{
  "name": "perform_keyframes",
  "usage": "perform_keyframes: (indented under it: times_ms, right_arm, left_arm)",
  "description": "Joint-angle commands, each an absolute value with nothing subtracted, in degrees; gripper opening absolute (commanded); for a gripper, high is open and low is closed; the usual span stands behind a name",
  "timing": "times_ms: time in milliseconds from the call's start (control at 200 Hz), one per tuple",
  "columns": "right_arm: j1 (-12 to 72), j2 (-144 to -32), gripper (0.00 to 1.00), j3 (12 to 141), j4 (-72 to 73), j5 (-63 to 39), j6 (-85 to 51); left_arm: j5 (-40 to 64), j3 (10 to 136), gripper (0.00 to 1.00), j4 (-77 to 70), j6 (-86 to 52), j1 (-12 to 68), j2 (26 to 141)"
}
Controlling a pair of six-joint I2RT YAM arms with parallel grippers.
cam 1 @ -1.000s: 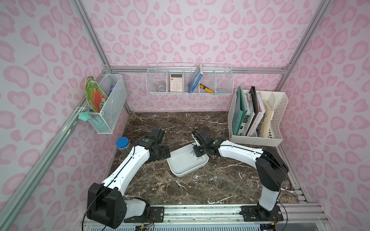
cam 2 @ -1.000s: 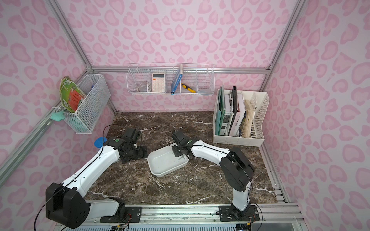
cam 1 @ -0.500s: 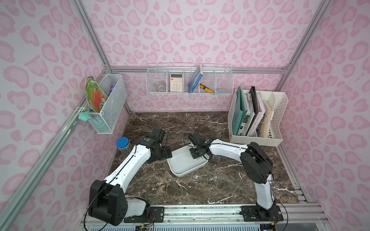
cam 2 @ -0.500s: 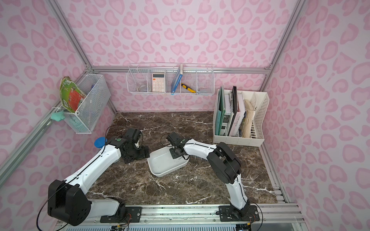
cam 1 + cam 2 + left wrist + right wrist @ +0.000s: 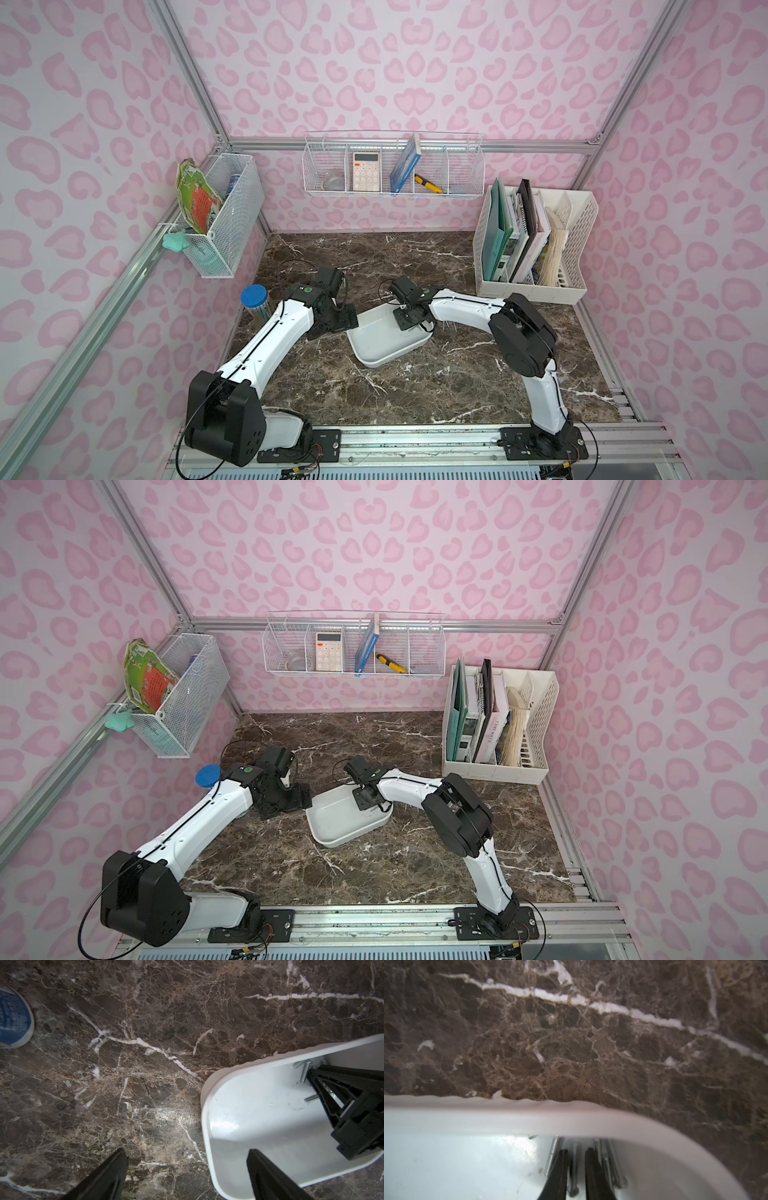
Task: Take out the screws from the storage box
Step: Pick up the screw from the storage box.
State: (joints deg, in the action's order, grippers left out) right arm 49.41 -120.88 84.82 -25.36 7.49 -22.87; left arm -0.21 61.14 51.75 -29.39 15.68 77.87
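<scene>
Several screws (image 5: 574, 1169) lie blurred in one corner of the storage box (image 5: 249, 1109), on the marble table (image 5: 374, 257) between the arms. In both top views the right gripper (image 5: 412, 323) hides them. Its jaws stand nearly closed astride one screw; we cannot tell whether they pinch it. The left gripper (image 5: 187, 1152) gapes wide, empty.

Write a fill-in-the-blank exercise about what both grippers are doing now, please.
1. The screws lie in a white plastic tray on a brown ___ tabletop.
2. The right gripper has one ___ between its fingers.
3. The left gripper is ___, hovering beside the tray, well above the table.
Missing: marble; screw; open.
</scene>
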Motion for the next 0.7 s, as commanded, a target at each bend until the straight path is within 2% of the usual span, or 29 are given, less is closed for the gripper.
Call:
perform_keyframes:
  times_ms: [0, 60, 115, 180, 695]
  right_arm:
    - [49.37, -121.82, 0.19, 84.62, -27.33, 6.94, -23.88]
    - [49.33, -121.65, 0.18, 84.14, -27.17, 7.01, -24.04]
    - [49.32, -121.34, 0.11, 83.78, -27.07, 7.16, -24.14]
    - [49.31, -120.50, 0.08, 83.76, -26.75, 7.37, -23.95]
    - [46.55, -112.55, 0.06, 84.42, -24.83, 6.43, -25.31]
  left_arm:
    - [0.27, 61.43, 0.94, 51.50, -28.70, 15.64, 78.28]
    - [0.26, 61.61, 0.94, 51.58, -28.65, 15.64, 78.55]
    - [0.18, 61.72, 0.94, 51.77, -28.56, 15.64, 78.73]
    - [0.00, 61.90, 0.94, 51.99, -28.56, 15.64, 78.84]
    - [0.15, 61.86, 0.94, 52.42, -28.65, 15.64, 78.22]
